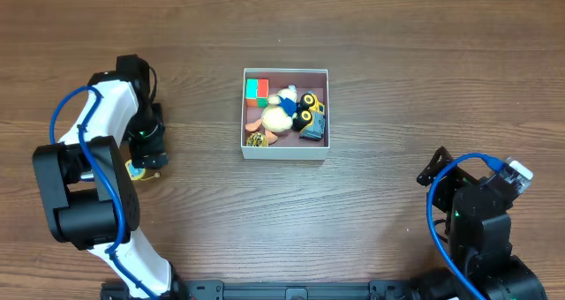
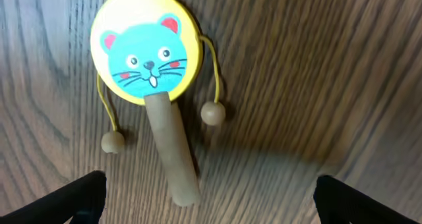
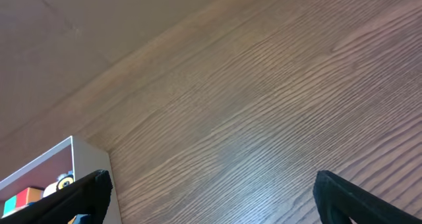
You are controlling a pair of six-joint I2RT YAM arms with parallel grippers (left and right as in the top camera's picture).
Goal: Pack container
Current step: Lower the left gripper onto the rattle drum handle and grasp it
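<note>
The container [image 1: 284,151] is a square white-walled box at the table's middle, holding several small toys: a red-and-green block, a cream plush, a black-and-yellow toy. Its corner shows in the right wrist view [image 3: 66,159]. A rattle drum [image 2: 146,49] with a yellow rim, a blue cat face, two bead strings and a pale handle lies flat on the wood; overhead it peeks out under the left arm [image 1: 136,170]. My left gripper [image 2: 210,196] is open, fingers wide either side of the handle's end, just above it. My right gripper [image 3: 210,196] is open and empty over bare wood, near the front right.
The left arm [image 1: 106,115] curves over the table's left side. The right arm's base [image 1: 481,216] stands at the front right corner. The table is dark wood grain.
</note>
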